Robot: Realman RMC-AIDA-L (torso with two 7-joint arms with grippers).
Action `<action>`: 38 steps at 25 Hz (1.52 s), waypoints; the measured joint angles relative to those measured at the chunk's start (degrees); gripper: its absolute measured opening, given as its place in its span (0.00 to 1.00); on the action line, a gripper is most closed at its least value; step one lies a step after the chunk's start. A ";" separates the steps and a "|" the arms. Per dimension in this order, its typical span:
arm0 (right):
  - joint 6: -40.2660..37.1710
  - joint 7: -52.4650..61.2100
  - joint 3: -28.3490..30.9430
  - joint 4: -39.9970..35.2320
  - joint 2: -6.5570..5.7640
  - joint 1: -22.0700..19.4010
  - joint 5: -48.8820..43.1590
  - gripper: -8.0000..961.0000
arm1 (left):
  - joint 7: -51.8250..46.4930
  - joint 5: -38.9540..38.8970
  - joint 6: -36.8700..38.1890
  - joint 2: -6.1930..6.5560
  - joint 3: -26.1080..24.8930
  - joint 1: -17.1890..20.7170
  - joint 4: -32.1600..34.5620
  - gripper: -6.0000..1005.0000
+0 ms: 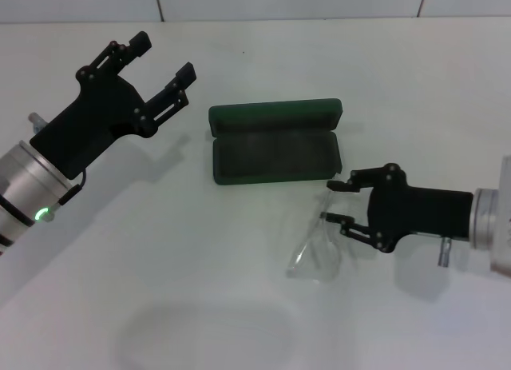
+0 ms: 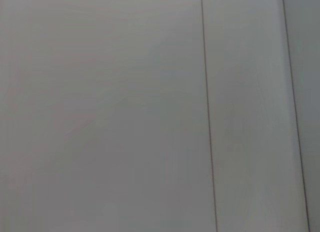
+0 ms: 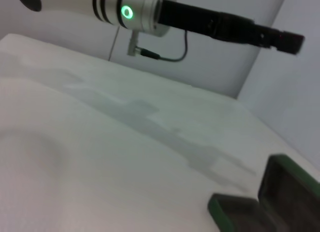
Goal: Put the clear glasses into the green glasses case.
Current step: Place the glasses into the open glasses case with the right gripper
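The green glasses case [image 1: 275, 156] lies open at the table's middle, its lid [image 1: 275, 114] standing up behind the lined tray. One corner of the case [image 3: 235, 212] also shows in the right wrist view. The clear glasses [image 1: 316, 254] lie just in front of the case's right end, one thin arm reaching up toward my right gripper [image 1: 330, 202]. That gripper comes in from the right, low over the table, open, with a fingertip on either side of the glasses' upper end. My left gripper [image 1: 164, 58] hangs open and raised at the far left, holding nothing.
The white table [image 1: 200, 306] runs to a pale wall [image 1: 287, 2] at the back. The left wrist view shows only a plain pale surface with thin dark seams [image 2: 207, 117]. My left arm [image 3: 200, 21] crosses the top of the right wrist view.
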 joint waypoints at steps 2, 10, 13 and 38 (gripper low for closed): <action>-0.17 2.08 1.88 -0.71 0.00 -0.26 -2.84 0.40 | 0.00 0.01 0.00 0.00 0.04 0.00 0.08 0.77; -7.80 9.80 9.96 -2.56 -1.35 -0.76 -10.63 0.40 | 0.00 0.02 0.00 -0.02 -0.03 0.00 0.21 0.77; -13.66 13.19 17.19 -2.42 -2.20 -0.38 -14.18 0.40 | 0.00 0.02 0.00 -0.02 0.09 -0.36 0.20 0.77; -13.00 12.30 17.95 21.79 2.19 15.39 -11.23 0.38 | 0.92 0.20 0.05 -0.37 0.42 -1.32 -1.52 0.77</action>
